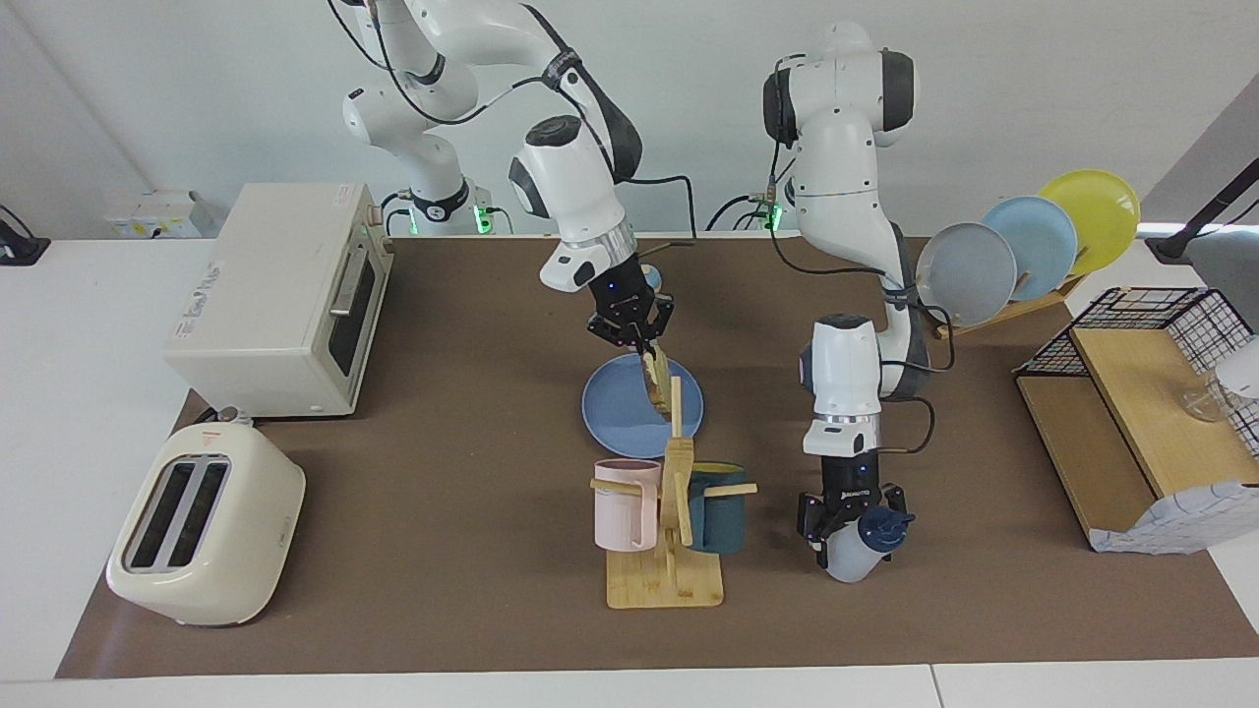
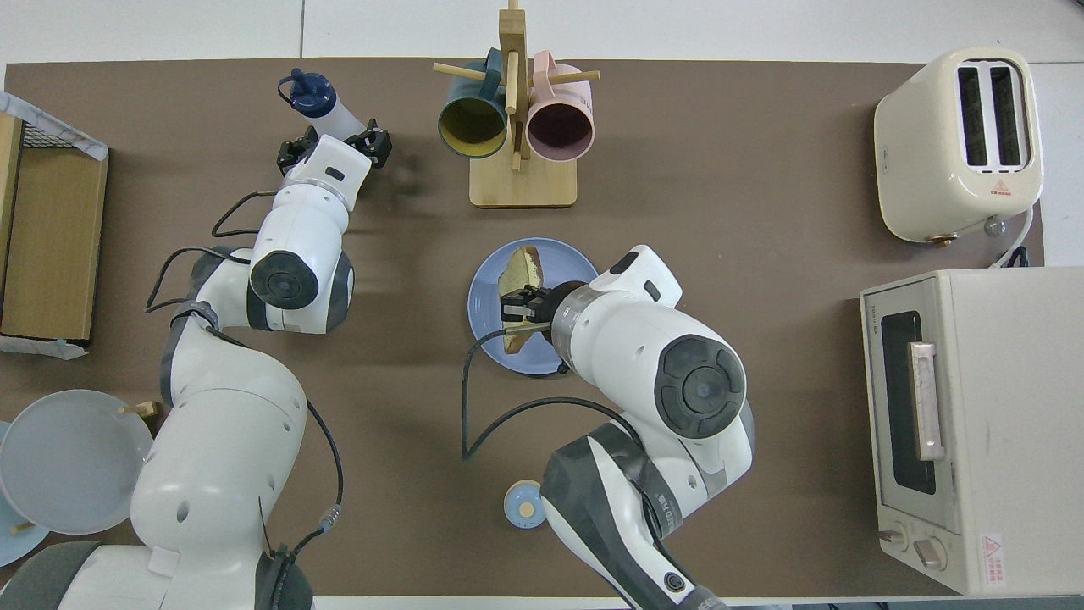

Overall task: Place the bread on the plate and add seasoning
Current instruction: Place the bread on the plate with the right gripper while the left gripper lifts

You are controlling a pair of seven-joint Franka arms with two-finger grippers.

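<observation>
My right gripper (image 1: 634, 342) is shut on the bread (image 1: 657, 382), a tan slice with a brown crust. It holds the slice on edge just over the medium-blue plate (image 1: 615, 408) at mid-table. I cannot tell whether the slice touches the plate. From overhead the gripper (image 2: 517, 307) and bread (image 2: 523, 269) lie over the plate (image 2: 487, 288). My left gripper (image 1: 851, 521) is open around the seasoning bottle (image 1: 848, 559), white with a navy cap, which leans. This is beside the mug rack, toward the left arm's end. From overhead the bottle (image 2: 315, 100) sticks out past the gripper (image 2: 334, 146).
A wooden mug rack (image 1: 664, 580) with a pink mug (image 1: 625, 501) and a teal mug (image 1: 718, 511) stands farther from the robots than the plate. A toaster (image 1: 202, 536) and toaster oven (image 1: 285, 300) are at the right arm's end. A plate rack (image 1: 1028, 251) and wire shelf (image 1: 1141, 423) are at the left arm's end. A small bell (image 2: 523, 504) sits near the robots.
</observation>
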